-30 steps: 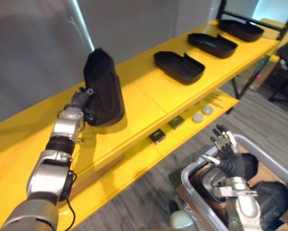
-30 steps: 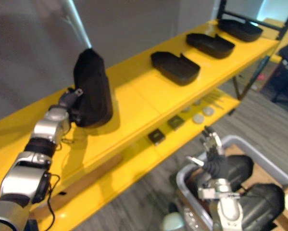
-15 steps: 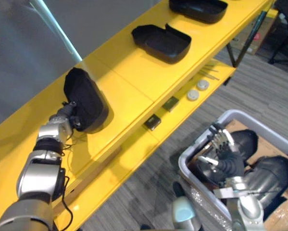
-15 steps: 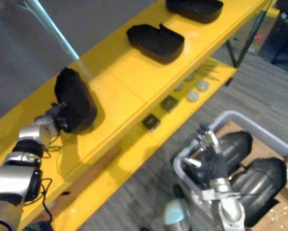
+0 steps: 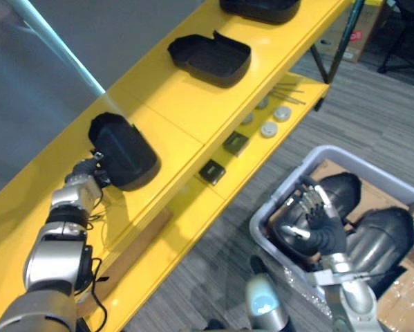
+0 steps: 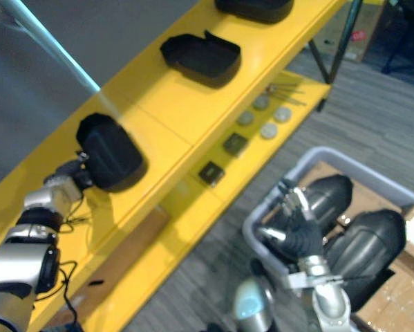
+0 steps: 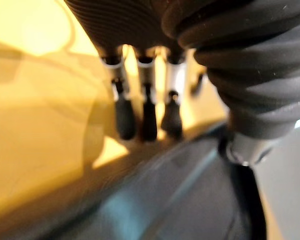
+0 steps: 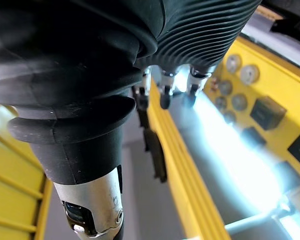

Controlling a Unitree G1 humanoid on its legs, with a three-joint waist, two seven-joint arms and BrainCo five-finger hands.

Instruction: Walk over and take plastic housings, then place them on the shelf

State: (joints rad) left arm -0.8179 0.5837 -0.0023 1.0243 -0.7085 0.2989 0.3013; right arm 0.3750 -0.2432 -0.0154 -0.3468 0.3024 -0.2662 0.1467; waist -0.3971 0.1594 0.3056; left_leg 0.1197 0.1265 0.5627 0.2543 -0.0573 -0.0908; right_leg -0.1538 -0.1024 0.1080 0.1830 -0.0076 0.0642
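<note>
Black housing point(image 5: 124, 151) lying toward the front edge of the yellow shelf point(image 5: 186, 111), left hand point(image 5: 89, 171) straight-fingered against its long left side; right hand point(image 5: 316, 216) relaxed over grey bin point(image 5: 265, 211).

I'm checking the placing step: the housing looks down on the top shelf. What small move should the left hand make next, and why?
Probably draw the left hand back from the housing. It rests on the top shelf, and the hand's fingers look straight in the left wrist view, so the placing seems done.
</note>
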